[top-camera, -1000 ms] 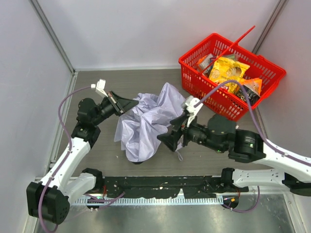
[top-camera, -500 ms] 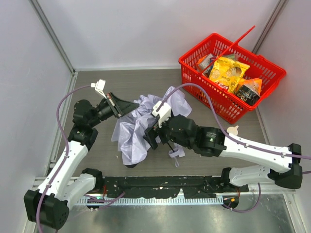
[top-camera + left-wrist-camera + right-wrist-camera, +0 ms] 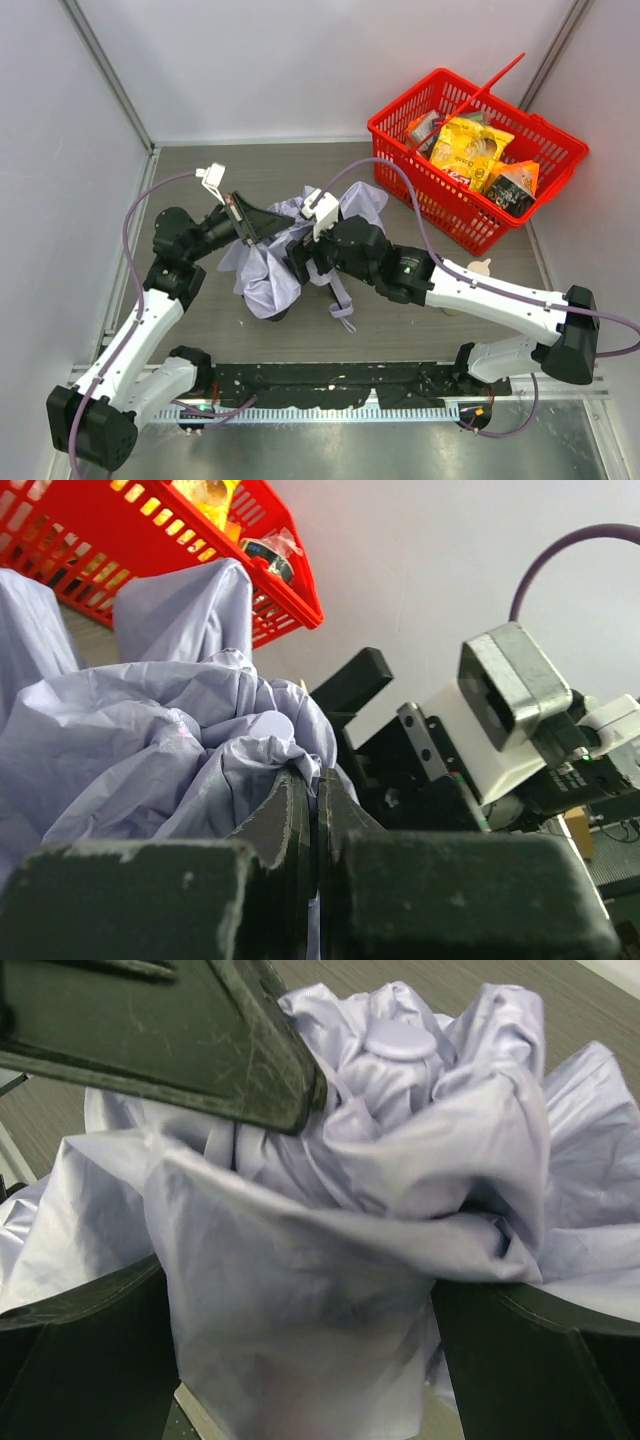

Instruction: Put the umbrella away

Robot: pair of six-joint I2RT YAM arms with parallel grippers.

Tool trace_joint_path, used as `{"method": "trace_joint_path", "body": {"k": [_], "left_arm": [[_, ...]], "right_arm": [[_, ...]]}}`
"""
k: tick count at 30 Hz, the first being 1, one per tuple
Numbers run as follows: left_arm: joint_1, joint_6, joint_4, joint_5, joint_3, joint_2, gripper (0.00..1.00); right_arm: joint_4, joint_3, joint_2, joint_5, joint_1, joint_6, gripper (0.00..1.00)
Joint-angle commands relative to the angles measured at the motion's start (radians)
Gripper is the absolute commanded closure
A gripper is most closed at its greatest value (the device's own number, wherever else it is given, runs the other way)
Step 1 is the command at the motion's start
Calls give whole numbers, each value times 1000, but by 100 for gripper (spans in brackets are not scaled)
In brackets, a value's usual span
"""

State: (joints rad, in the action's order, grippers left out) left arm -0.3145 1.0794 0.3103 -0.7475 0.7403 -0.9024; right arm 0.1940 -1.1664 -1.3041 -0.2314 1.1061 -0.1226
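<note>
Right end effector [image 3: 300, 263] swung in from the red plastic basket [image 3: 425, 195] side, jaws spread wide, and straddled the crumpled lavender-white fabric umbrella [image 3: 262, 278] left of that basket. Left end effector [image 3: 308, 785] stayed pinched on its fabric. Probably a re-grip to bundle it.

the umbrella [image 3: 258, 278] is a crumpled, bunched-up heap of pale lavender fabric, not folded.
</note>
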Motion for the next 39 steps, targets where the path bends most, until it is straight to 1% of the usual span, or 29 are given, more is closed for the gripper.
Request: {"method": "trace_joint_path", "body": {"k": [1, 3, 4, 5, 6, 8, 9, 11, 12, 17, 18, 19, 20, 21, 22, 24, 25, 26, 27, 28, 29, 30, 31, 34, 35, 37, 38, 39], "left_arm": [[-38, 108, 200, -125, 50, 3, 100], [-49, 126, 225, -133, 48, -3, 100], [-55, 135, 240, -136, 48, -6, 100], [-64, 149, 259, -139, 45, -10, 100], [-69, 166, 283, -139, 41, -12, 100], [-78, 195, 320, -139, 33, -16, 100], [-80, 201, 322, -144, 37, -21, 100], [-86, 206, 305, -148, 45, -27, 100], [-90, 212, 302, -148, 47, -27, 100], [-127, 229, 309, -151, 54, -58, 100], [-132, 229, 308, -150, 54, -62, 100], [-135, 229, 308, -148, 54, -66, 100], [-135, 229, 308, -147, 54, -66, 100], [-135, 229, 303, -147, 56, -67, 100], [-135, 228, 296, -148, 62, -67, 100], [-136, 231, 297, -151, 68, -70, 100], [-138, 229, 299, -151, 71, -70, 100], [-138, 229, 299, -151, 73, -70, 100], [-140, 229, 299, -151, 74, -70, 100], [-141, 229, 300, -151, 74, -75, 100], [-144, 229, 302, -151, 74, -76, 100], [-144, 228, 305, -151, 74, -79, 100], [-144, 226, 305, -150, 76, -81, 100], [-144, 217, 291, -138, 93, -89, 99], [-144, 193, 250, -138, 115, -90, 92], [-137, 53, 73, -128, 193, -75, 58], [-130, -63, -86, -100, 256, -58, 44], [-127, -181, -255, -35, 321, -41, 34]], "right_arm": [[-148, 25, -23, 59, -41, 49, 5], [-188, 60, -15, 101, -60, 52, 5], [-258, 92, -9, 115, -63, 57, 5], [-287, 105, 0, 121, -71, 69, 5], [-347, 143, 9, 171, -78, 77, 5], [-431, 190, 29, 216, -117, 63, 2], [-435, 189, 29, 211, -138, 63, 2], [-390, 163, 26, 146, -141, 87, 2], [-392, 166, 32, 149, -143, 93, 2], [-609, 235, 48, 340, -152, 90, 2], [-670, 263, 51, 368, -153, 89, 7], [-707, 273, 54, 382, -155, 87, 9], [-746, 283, 55, 412, -152, 84, 17], [-748, 280, 54, 426, -153, 86, 23], [-740, 268, 55, 452, -153, 80, 38], [-729, 266, 62, 475, -153, 74, 53], [-734, 270, 68, 483, -152, 74, 58], [-737, 283, 78, 481, -152, 66, 68], [-732, 287, 86, 484, -152, 66, 72], [-729, 297, 98, 483, -152, 60, 83], [-723, 300, 104, 483, -153, 54, 88], [-716, 300, 114, 486, -152, 49, 97], [-687, 300, 118, 492, -153, 52, 99], [-648, 306, 143, 494, -153, 43, 99], [-624, 310, 149, 475, -153, 37, 99], [-570, 307, 160, 422, -153, 23, 99], [-550, 304, 164, 397, -153, 18, 99], [-498, 295, 169, 344, -153, 8, 99]]}}
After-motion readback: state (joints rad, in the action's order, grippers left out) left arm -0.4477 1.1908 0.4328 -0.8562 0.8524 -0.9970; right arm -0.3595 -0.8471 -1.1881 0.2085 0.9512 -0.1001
